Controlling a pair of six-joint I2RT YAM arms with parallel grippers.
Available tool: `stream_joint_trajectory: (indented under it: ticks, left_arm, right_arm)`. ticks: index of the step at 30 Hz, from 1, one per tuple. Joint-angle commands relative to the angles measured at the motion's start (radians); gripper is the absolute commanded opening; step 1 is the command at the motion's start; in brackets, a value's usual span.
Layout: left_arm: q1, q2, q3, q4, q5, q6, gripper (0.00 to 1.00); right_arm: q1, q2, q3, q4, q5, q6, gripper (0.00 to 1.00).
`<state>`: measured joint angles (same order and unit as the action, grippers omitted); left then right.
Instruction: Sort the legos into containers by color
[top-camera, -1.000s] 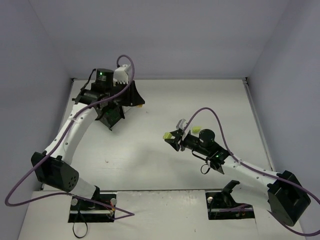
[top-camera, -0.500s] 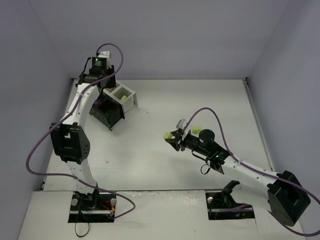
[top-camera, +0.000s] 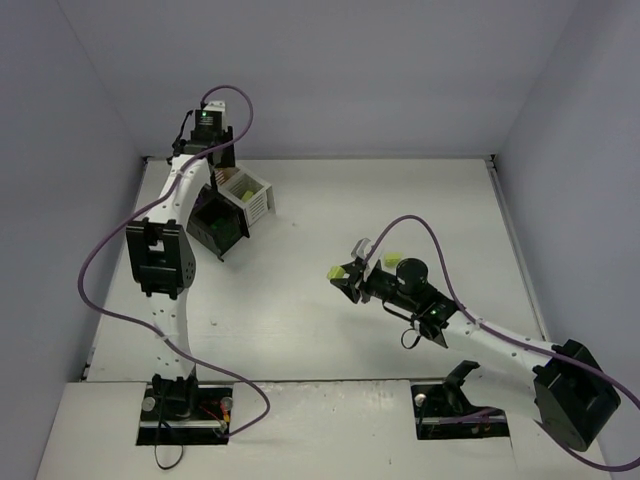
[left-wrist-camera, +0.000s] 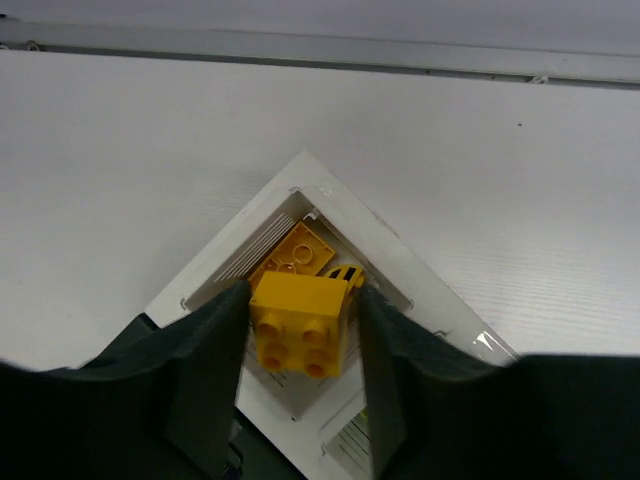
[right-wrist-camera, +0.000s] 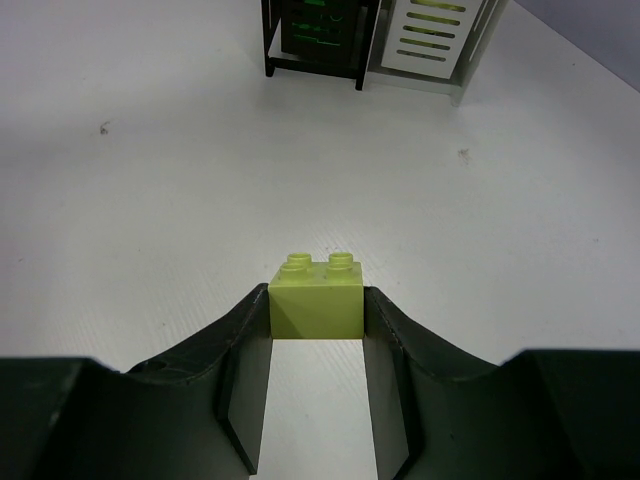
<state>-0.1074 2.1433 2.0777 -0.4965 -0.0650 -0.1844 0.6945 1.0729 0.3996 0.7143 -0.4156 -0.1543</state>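
Overhead, the white tabletop (top-camera: 400, 200) carried the containers (top-camera: 256, 204), black and white slatted bins clustered at the upper left of the frame. In the left wrist view, the left fingers (left-wrist-camera: 205, 380) hung over a white bin (left-wrist-camera: 395, 270) with an orange-yellow brick (left-wrist-camera: 298, 335) between them. It sat against one finger and a sliver off the other, so whether it was gripped could not be told. A second orange-yellow brick (left-wrist-camera: 300, 245) lay inside the bin. Mid-frame overhead, the right fingers (right-wrist-camera: 245, 360) pinched a lime-green brick (right-wrist-camera: 318, 300), well apart from the bins.

White table (top-camera: 400, 190) — perhaps lilac walls (top-camera: 400, 70)
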Motion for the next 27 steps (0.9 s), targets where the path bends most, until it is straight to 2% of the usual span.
stream_joint_trajectory:
  ticks: [1, 3, 7, 11, 16, 20, 27]
  left_arm:
    - [0.012, -0.014, 0.081, 0.003, -0.027, 0.014, 0.43]
    - [0.012, -0.02, 0.076, -0.001, -0.016, 0.011, 0.54]
    - [0.012, -0.06, 0.048, 0.004, 0.002, -0.004, 0.66]
    - [0.003, -0.195, -0.039, 0.003, 0.066, -0.062, 0.68]
    - [-0.055, -0.396, -0.198, 0.003, 0.324, -0.162, 0.7]
    - [-0.173, -0.566, -0.358, 0.003, 0.476, -0.222, 0.7]
    - [-0.368, -0.677, -0.573, 0.018, 0.649, -0.267, 0.71]
  right_arm:
    - [0.0, -0.001, 0.042, 0.065, -0.006, 0.002, 0.0]
    - [0.0, -0.002, 0.041, 0.065, -0.003, 0.002, 0.0]
    - [0.002, -0.004, 0.041, 0.063, -0.003, 0.001, 0.0]
    - [0.005, -0.022, 0.033, 0.077, -0.002, 0.001, 0.0]
    - [0.01, -0.053, 0.01, 0.106, -0.003, 0.001, 0.0]
    - [0.014, -0.059, 0.005, 0.112, -0.011, -0.001, 0.0]
    - [0.02, -0.082, -0.004, 0.12, -0.022, -0.001, 0.0]
